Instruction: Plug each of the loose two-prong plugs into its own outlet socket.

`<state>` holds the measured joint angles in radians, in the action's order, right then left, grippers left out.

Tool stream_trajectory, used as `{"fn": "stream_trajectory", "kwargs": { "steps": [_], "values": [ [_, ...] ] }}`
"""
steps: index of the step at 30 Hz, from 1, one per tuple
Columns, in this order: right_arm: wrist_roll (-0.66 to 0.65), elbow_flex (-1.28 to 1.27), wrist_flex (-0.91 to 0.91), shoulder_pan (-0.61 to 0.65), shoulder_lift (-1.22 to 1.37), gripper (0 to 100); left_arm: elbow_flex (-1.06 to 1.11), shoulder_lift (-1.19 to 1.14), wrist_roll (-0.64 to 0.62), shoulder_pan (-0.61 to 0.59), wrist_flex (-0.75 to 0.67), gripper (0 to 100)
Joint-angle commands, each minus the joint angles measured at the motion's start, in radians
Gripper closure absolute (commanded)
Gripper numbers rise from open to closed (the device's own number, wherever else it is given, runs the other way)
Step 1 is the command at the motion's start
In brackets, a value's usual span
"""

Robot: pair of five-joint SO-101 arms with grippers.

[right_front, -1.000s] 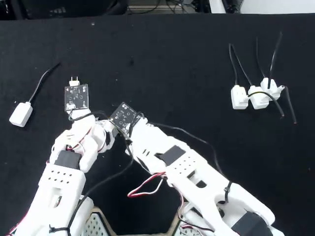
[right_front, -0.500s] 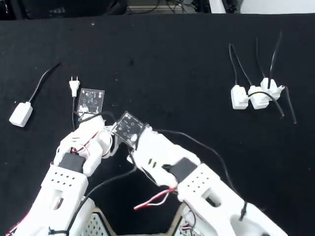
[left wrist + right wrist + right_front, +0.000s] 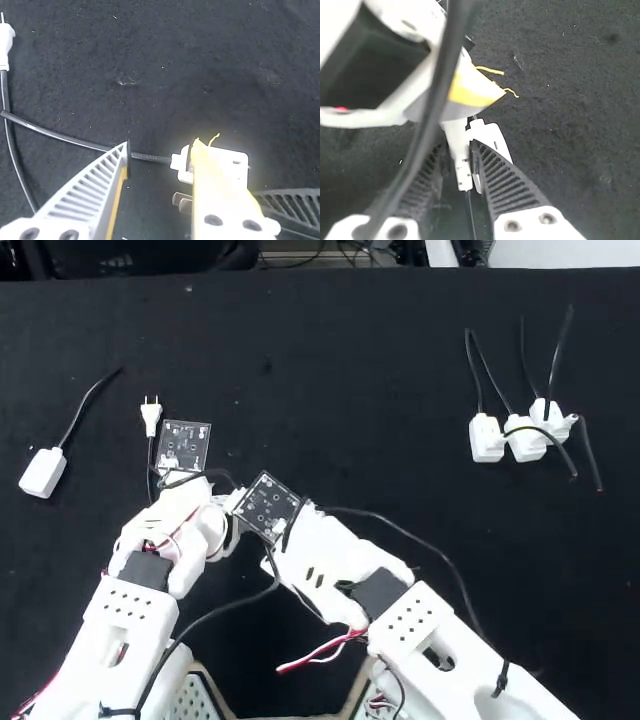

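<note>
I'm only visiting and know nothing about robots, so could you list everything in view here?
table: one, black, under everything.
loose plug: one, white, two prongs, black cord, lying just beyond the left arm.
held plug: one, white, black cord, between the right pincer's fingers.
lone corded block: one, white, black cord, near the table's left edge.
corded blocks: three, white, black cords, clustered at far right.
left pincer: one, white with yellow tape, open, beside the held plug.
right pincer: one, dark ribbed fingers, shut on the held plug.
</note>
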<state>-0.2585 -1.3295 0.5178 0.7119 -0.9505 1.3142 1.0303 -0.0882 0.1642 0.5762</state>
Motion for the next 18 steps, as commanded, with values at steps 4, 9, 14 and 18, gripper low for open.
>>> {"fn": "stream_trajectory", "kwargs": {
  "steps": [4, 9, 14, 18],
  "values": [
    [0.055, 0.058, 0.052, -0.08, -0.05, 98.8, -0.007, 0.002, 0.011, 0.002, 0.005, 80],
    [0.055, 0.065, 0.064, -0.077, -0.05, 98.8, -0.007, 0.0, 0.011, 0.008, 0.005, 80],
    [0.057, 0.065, 0.064, -0.077, -0.05, 98.8, -0.007, 0.0, 0.011, 0.008, 0.005, 80],
    [0.058, 0.073, 0.063, -0.078, -0.05, 98.8, 0.008, 0.009, 0.011, 0.01, 0.002, 80]
  ]
}}
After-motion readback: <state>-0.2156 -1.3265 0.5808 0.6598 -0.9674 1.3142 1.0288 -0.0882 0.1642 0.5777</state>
